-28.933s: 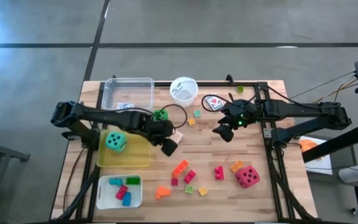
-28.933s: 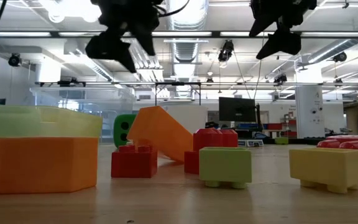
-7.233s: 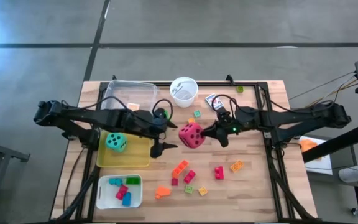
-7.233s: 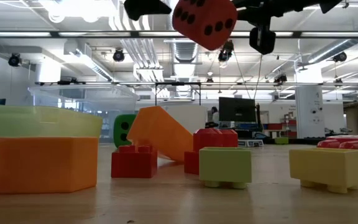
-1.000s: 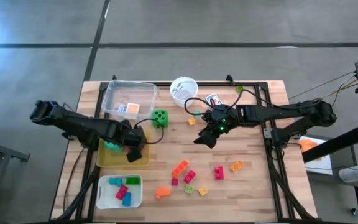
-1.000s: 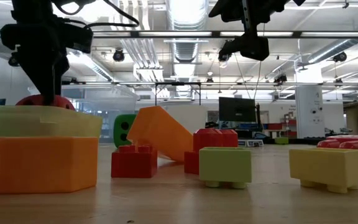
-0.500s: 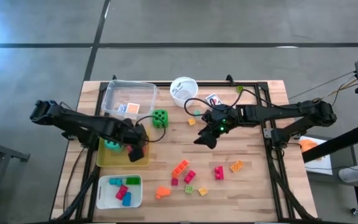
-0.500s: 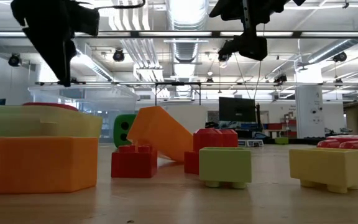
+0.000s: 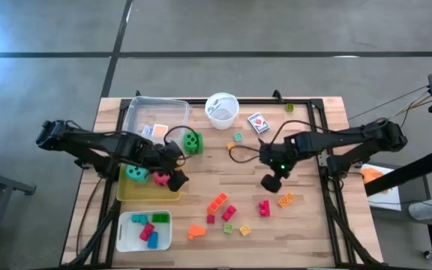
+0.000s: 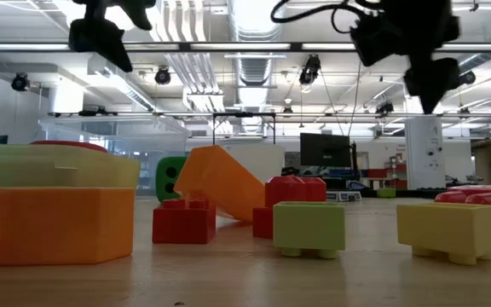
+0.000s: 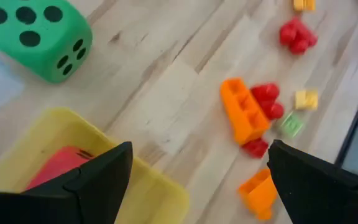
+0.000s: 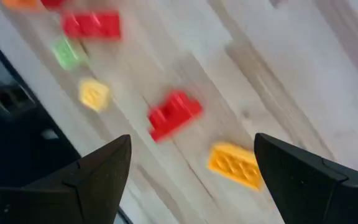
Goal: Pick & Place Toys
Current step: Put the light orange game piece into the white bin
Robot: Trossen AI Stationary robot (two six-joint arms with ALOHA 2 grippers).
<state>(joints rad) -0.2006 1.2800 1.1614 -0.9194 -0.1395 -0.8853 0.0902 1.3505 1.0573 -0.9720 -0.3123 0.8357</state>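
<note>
Nearest the front edge of the worktop (image 9: 306, 225) sat a white tray (image 9: 128, 241) by the front-left corner, holding teal, red and green blocks (image 9: 148, 229). To its right along the front lay loose blocks: an orange wedge (image 9: 195, 232), a green block (image 9: 229, 228), a yellow block (image 9: 244, 230), two red blocks (image 9: 229, 213) and an orange brick (image 9: 217, 201).

Farther right, a red block (image 9: 264, 208) and an orange-yellow block (image 9: 286, 200) lay close together. The right hand (image 9: 271, 182) hung well above the table, a little behind them, fingers spread wide and empty; in its wrist view both blocks showed between the dark fingers (image 12: 92, 180).

Toward the left edge stood the yellow tray (image 9: 150, 193), with the teal die (image 9: 135, 172) and the red die (image 9: 159, 178) inside it. The left hand (image 9: 176, 181) hovered at the tray's right rim, fingers wide apart and holding nothing.

Beyond it, the green die (image 9: 193, 142) rested on the bare wood beside the clear tray (image 9: 153, 114), which held a small card pack (image 9: 157, 130). Near the back edge stood the white cup (image 9: 221, 109) and another card pack (image 9: 258, 122) with a red pattern; its print was too small to read. No other writing was legible.
</note>
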